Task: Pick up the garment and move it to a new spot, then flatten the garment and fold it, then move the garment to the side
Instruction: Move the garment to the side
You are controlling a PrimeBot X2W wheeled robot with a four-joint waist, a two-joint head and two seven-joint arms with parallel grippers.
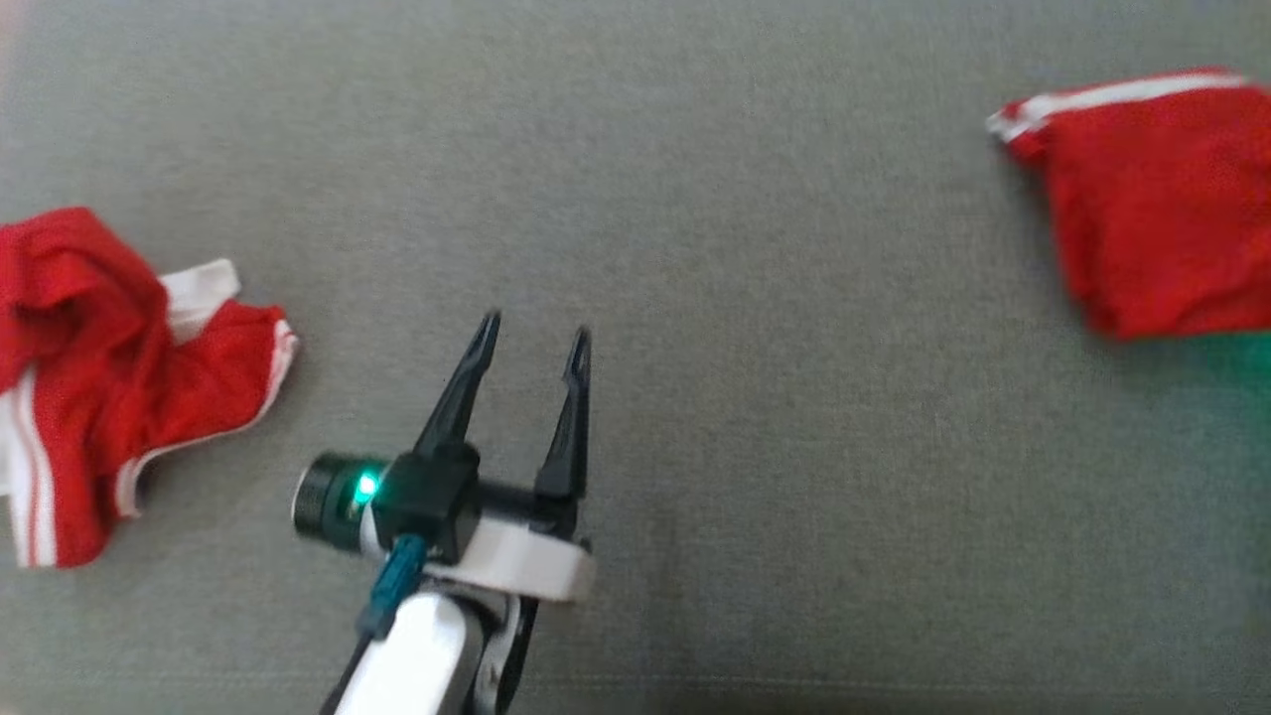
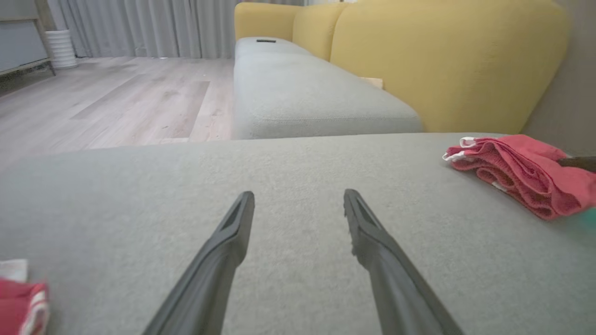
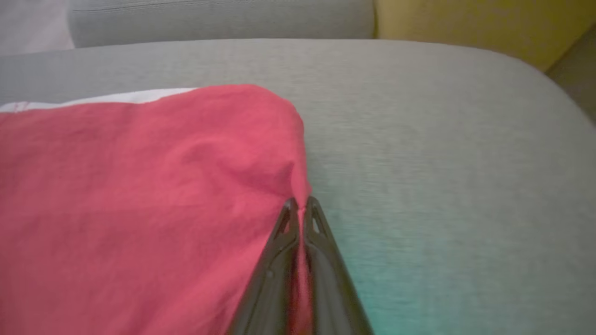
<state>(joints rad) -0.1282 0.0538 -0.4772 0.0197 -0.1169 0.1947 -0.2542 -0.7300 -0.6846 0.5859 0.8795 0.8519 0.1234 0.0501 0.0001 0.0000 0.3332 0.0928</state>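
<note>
Two red garments on the grey cushion point(image 1: 745, 497): at far left a crumpled garment point(image 1: 119, 377) lying loose, then the left gripper point(image 1: 535, 326) mid-cushion with fingers spread wide and empty, and at far right the folded garment point(image 1: 1162, 199), pinched at one edge by the closed fingers of the right gripper point(image 3: 301, 201). Looks to be the last step, moving the folded piece aside; calls next for a low, steady pull that holds the layers together.

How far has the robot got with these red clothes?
Done: the folded red garment lies in neat layers. In hand: the right claw is pinched on its edge, probably to move it aside. To do: letting go, then perhaps the crumpled red garment near the open left claw.
</note>
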